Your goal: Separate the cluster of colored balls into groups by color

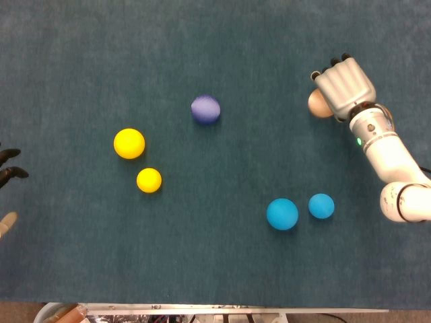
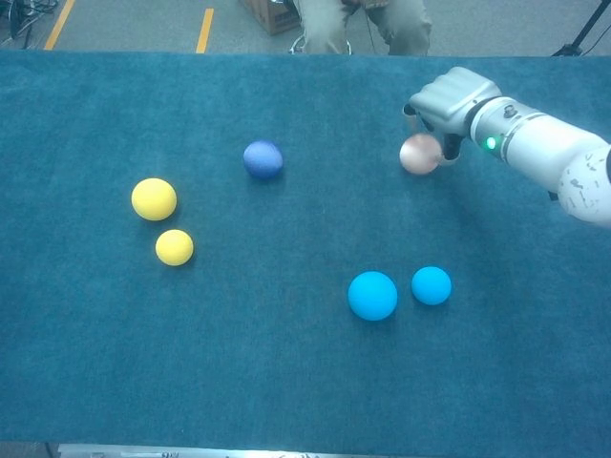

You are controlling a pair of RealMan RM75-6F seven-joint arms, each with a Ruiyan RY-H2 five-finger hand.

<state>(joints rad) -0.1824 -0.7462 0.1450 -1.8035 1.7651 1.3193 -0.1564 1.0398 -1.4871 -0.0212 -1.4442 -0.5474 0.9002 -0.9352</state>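
Note:
My right hand [image 1: 343,86] [image 2: 451,98] is over the far right of the blue cloth and holds a peach ball [image 1: 318,103] [image 2: 419,154] under its curled fingers, low over the cloth. A dark blue ball [image 1: 205,109] [image 2: 263,158] lies alone at the middle back. Two yellow balls [image 1: 129,143] [image 1: 149,180] sit together on the left. Two cyan balls [image 1: 282,214] [image 1: 321,206] sit side by side at the front right. Only the fingertips of my left hand [image 1: 7,171] show at the left edge, spread and holding nothing.
The blue cloth [image 1: 222,269] covers the whole table. Its front edge [image 1: 215,306] runs along the bottom of the head view. A person's legs [image 2: 353,24] stand beyond the far edge in the chest view.

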